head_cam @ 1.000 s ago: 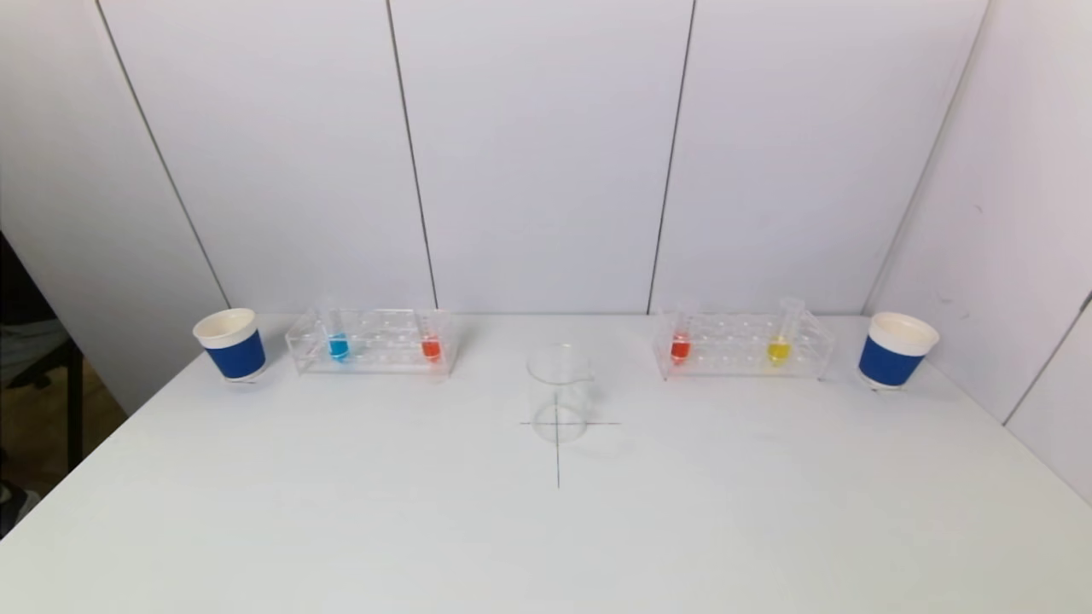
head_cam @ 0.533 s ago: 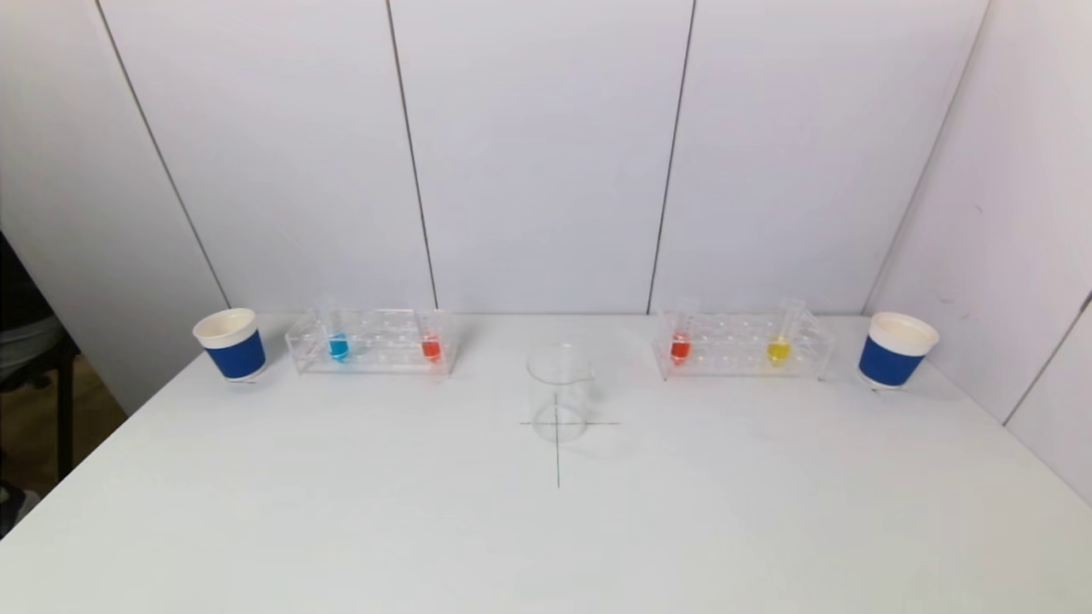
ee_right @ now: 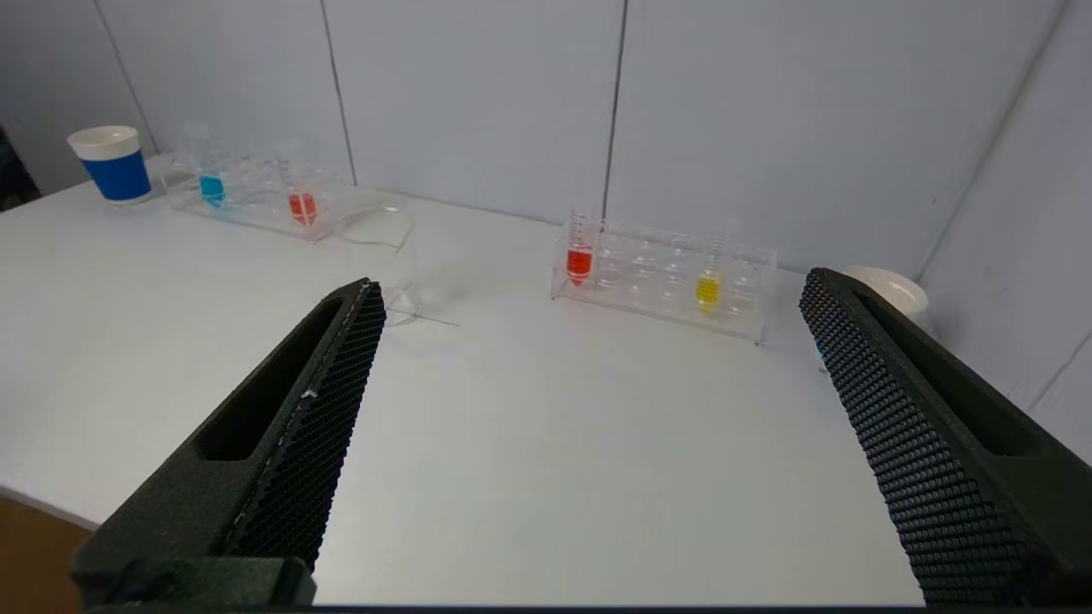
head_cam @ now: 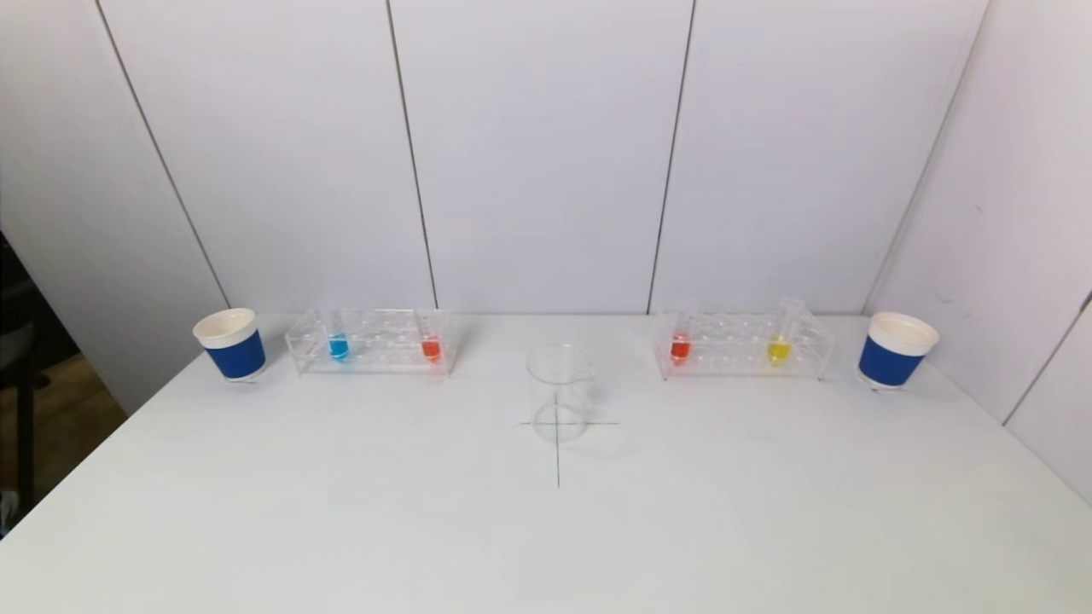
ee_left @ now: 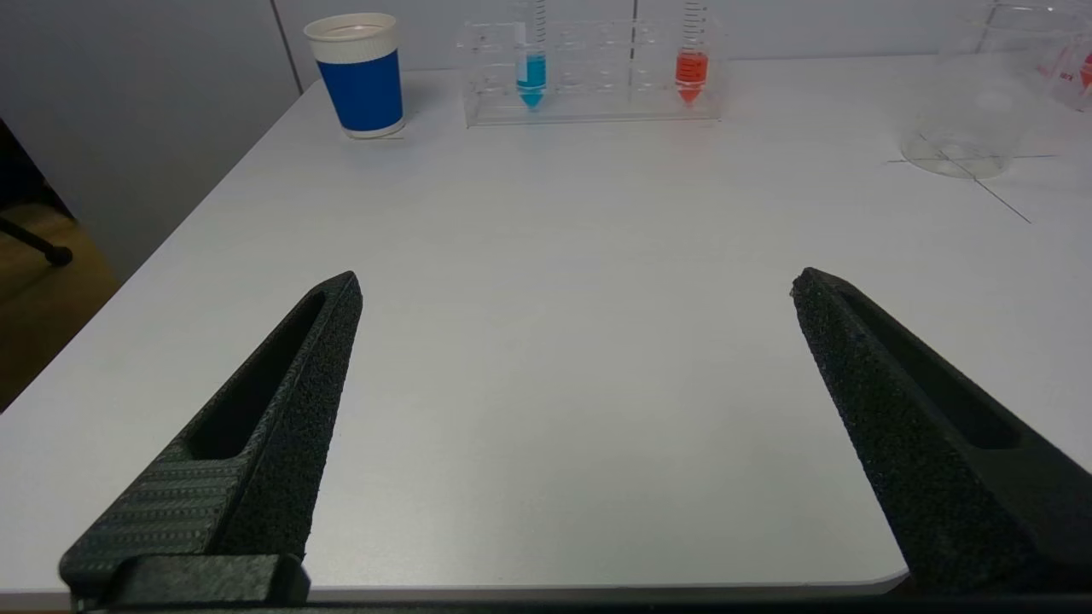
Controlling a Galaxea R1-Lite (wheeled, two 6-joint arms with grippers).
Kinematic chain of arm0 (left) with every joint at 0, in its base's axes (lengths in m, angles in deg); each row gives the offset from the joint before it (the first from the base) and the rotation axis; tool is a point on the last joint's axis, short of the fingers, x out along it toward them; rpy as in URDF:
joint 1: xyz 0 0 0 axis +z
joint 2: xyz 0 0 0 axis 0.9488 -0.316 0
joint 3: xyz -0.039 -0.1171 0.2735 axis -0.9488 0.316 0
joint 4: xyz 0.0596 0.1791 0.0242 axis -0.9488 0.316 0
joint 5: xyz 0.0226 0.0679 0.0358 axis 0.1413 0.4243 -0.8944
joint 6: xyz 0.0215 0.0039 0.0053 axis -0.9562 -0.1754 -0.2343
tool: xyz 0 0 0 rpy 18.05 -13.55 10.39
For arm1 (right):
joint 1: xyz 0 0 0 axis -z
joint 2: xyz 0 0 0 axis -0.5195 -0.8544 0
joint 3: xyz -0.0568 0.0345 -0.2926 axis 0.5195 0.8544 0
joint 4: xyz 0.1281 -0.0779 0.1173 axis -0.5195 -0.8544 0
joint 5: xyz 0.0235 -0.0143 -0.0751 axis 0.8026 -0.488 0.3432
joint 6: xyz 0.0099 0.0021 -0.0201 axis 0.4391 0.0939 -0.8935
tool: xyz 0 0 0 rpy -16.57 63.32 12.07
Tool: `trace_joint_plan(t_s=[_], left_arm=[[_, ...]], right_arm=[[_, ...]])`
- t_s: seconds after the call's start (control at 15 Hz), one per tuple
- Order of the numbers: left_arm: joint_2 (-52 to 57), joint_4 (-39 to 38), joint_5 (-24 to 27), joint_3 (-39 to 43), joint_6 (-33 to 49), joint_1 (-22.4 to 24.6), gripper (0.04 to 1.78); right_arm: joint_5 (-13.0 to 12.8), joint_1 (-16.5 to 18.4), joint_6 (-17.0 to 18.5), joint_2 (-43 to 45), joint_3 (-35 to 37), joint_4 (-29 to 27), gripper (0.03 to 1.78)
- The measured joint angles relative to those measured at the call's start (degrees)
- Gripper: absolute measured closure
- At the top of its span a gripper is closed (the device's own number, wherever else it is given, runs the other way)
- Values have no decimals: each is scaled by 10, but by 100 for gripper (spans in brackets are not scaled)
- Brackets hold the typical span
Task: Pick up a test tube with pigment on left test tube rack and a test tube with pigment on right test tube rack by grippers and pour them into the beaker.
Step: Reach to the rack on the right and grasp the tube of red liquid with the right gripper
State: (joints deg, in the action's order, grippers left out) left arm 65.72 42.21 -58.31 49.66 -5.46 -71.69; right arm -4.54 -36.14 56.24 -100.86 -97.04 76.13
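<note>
Head view: the beaker (head_cam: pixel 559 392) stands between left rack (head_cam: pixel 373 341) and right rack (head_cam: pixel 742 344), tubes inside. Left wrist view: left gripper (ee_left: pixel 576 286) wide, holding nothing. Right wrist view: right gripper (ee_right: pixel 593 286) wide, also holding nothing

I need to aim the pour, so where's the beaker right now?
In the head view the beaker stands upright at the table's centre, on the drawn cross mark, between the left rack and right rack and nearer the robot than both.

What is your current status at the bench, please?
Left pincer and right pincer open, empty. Tubes racked, beaker empty. Nothing obstructing.
</note>
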Motion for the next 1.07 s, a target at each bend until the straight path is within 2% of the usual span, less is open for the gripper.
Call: trace_joint_plan(t_s=[0.33, 0.4, 0.67, 0.87, 1.07], left_arm=[[0, 0, 0, 0, 0, 0, 6], [0, 0, 0, 0, 0, 0, 6], [0, 0, 0, 0, 0, 0, 6], [0, 0, 0, 0, 0, 0, 6], [0, 0, 0, 0, 0, 0, 6]], right_arm=[[59, -18, 4, -99, -17, 57, 4], [63, -18, 5, -116, -18, 69, 4], [67, -18, 7, -200, -28, 113, 4], [68, -18, 20, -277, -47, 182, 4], [68, -18, 21, -355, -76, 222, 4]])
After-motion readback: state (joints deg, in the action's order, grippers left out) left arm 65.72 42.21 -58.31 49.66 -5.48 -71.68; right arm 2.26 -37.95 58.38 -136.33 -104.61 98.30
